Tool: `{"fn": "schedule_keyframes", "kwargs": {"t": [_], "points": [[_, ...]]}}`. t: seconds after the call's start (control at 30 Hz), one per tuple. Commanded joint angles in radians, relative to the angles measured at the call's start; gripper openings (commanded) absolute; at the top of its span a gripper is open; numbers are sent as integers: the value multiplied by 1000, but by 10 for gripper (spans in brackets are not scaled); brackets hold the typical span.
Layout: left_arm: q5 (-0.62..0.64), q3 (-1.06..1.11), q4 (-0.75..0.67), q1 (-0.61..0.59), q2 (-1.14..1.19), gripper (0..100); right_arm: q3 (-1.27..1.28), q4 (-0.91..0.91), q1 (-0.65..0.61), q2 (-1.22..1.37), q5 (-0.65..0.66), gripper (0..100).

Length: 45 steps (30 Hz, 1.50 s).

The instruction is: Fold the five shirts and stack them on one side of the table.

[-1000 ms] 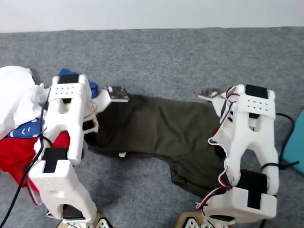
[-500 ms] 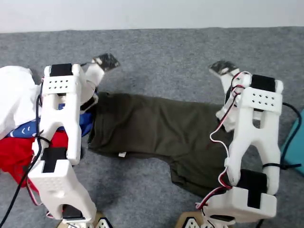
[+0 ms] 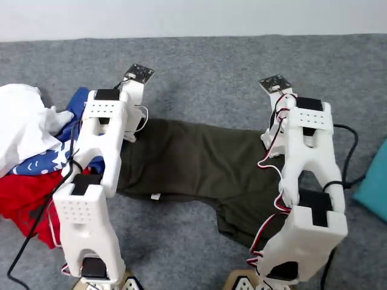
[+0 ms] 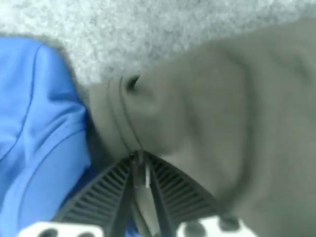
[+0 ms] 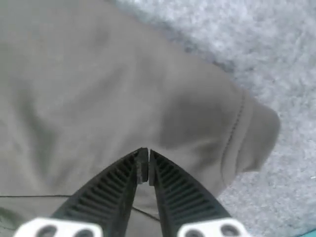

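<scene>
An olive shirt (image 3: 199,163) lies spread across the middle of the grey table. My left arm (image 3: 106,133) stands over its far left corner, and my right arm (image 3: 305,139) over its far right corner. In the left wrist view my left gripper (image 4: 140,167) is shut on the olive shirt's (image 4: 222,113) hem, right beside a blue shirt (image 4: 39,148). My right gripper (image 5: 144,167) is shut on the olive shirt (image 5: 98,89) near its folded sleeve edge.
A heap of shirts lies at the left edge: white (image 3: 21,127), blue with stars (image 3: 45,160) and red (image 3: 21,196). A teal shirt (image 3: 372,187) shows at the right edge. Bare grey carpet (image 3: 205,72) stretches behind the olive shirt.
Both arms swung away toward the far side, then tipped down onto the olive shirt's far corners. The shirt has hardly shifted.
</scene>
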Motion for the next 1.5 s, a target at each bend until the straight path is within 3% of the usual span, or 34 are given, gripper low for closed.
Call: {"fn": "schedule_keyframes", "kwargs": {"t": [0.0, 0.4, 0.6, 0.87, 1.13, 1.47], "points": [[12, -44, -46, 0, 21, 3, -55, -8, -4, -4, -6, 9], [8, -309, 20, -40, 192, 3, -55, -10, -1, -4, -5, 9], [5, -549, 183, -72, 273, 3, -55, -1, -1, -12, -5, 9], [-161, -796, 413, -84, 308, 6, -55, 15, -7, -13, -6, 9], [-210, -817, 446, -117, 313, 134, -57, 93, -7, -79, -6, 9], [-218, -820, 446, -110, 305, 202, -55, 93, -5, -173, -6, 13]]}}
